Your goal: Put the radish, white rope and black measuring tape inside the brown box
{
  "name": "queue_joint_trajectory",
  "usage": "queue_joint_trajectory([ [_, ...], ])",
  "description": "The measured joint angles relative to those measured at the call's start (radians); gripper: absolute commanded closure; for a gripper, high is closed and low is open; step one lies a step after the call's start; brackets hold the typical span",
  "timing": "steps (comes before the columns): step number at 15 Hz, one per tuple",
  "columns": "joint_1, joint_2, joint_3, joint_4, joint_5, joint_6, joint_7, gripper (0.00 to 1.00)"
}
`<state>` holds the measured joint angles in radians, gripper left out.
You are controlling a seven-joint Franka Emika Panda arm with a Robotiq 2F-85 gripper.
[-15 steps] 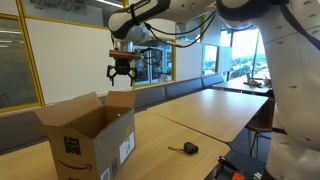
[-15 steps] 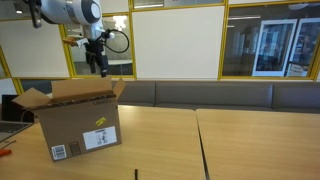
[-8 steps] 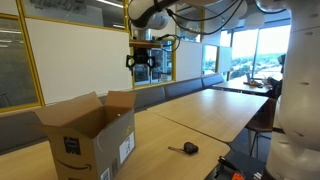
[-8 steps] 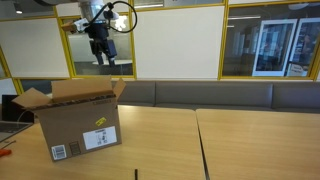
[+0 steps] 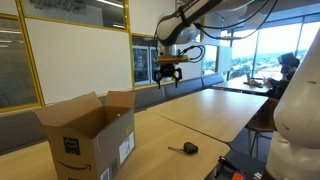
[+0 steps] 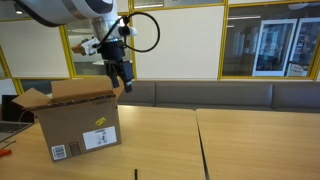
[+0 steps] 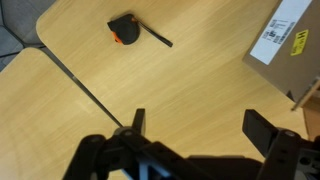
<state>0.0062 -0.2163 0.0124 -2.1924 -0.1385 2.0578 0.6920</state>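
**Inspector:** State of the gripper (image 5: 168, 72)?

**Assessor:** Released: jaws wide apart, nothing between them. It hangs high, right of centre in an exterior view.

**Inspector:** Location of the task items?

**Assessor:** The box (image 5: 85, 135) stands at lower left, flaps (image 5: 120, 101) up, so it can be loaded from above. The tape (image 7: 124, 29) lies flat on the table (image 7: 200, 70), tail out, at upper left of the wrist view and well apart from the box. Radish and rope are not seen. The box interior is hidden, so I cannot tell whether they are inside.

**Inspector:** Why this posture?

**Assessor:** In my judgement, empty and open, it is heading for the tape.

**Inspector:** Change from a second ago?

**Assessor:** The gripper then hung directly over the box. It now sits further right, past the flaps. Box and tape are unmoved.
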Motion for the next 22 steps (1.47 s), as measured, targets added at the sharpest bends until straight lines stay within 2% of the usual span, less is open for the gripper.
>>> queue_joint_trajectory([
  [4, -0.056, -0.015, -0.014, -0.16, -0.008, 0.128, -0.041, 0.0],
  [9, -0.107, 0.02, -0.049, -0.28, -0.008, 0.279, -0.116, 0.0],
  [15, -0.141, 0.145, -0.102, -0.332, 0.022, 0.426, -0.236, 0.0],
  [22, -0.147, 0.323, -0.134, -0.329, 0.155, 0.53, -0.429, 0.0],
])
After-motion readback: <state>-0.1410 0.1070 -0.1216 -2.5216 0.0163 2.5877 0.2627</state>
